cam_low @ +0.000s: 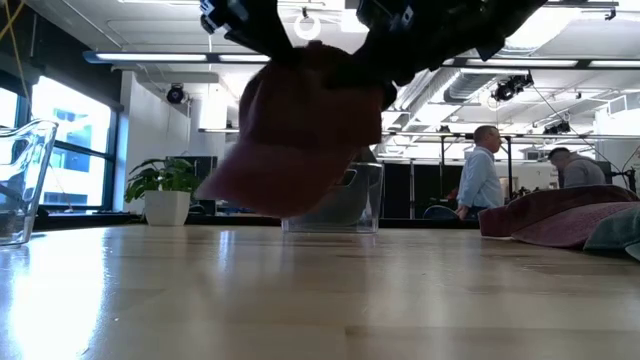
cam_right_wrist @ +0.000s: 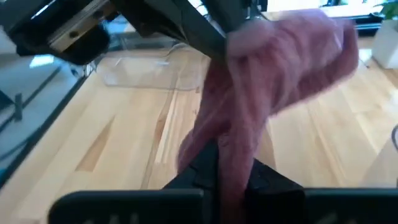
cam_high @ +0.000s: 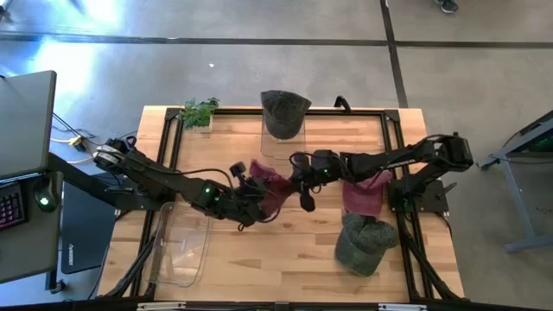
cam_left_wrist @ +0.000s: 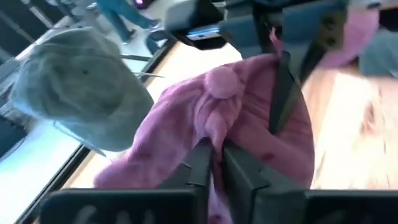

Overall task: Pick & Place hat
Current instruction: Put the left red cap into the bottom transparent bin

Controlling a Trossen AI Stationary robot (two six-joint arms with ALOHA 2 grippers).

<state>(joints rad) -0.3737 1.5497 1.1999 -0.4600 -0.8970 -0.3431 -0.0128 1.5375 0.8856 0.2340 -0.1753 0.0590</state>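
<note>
Over on the left side of the table you've got a clear bin near the front-left corner, and nothing sits in it as far as the high view shows. Just right of that, your left claw is clenched on the pink hat, fabric pinched tight between its fingers. Mid-table, the right claw has closed on the same hat from the other side, so both arms are holding it up off the wood. The low view shows daylight under it.

Progress-wise I'd call it about halfway: the pick is done, the place isn't. One grey hat already sits on the clear bin at the back edge, so that one looks handled. Further right, another pink hat and a grey hat are still lying near the right edge, waiting their turn.

Room to move is decent. The front middle of the table is bare wood, and the run toward the front-left bin looks open apart from your own left arm lying across it. The little plant at the back-left corner is well out of the way. Main thing I'd watch is the two claws sitting so close together on one hat.
</note>
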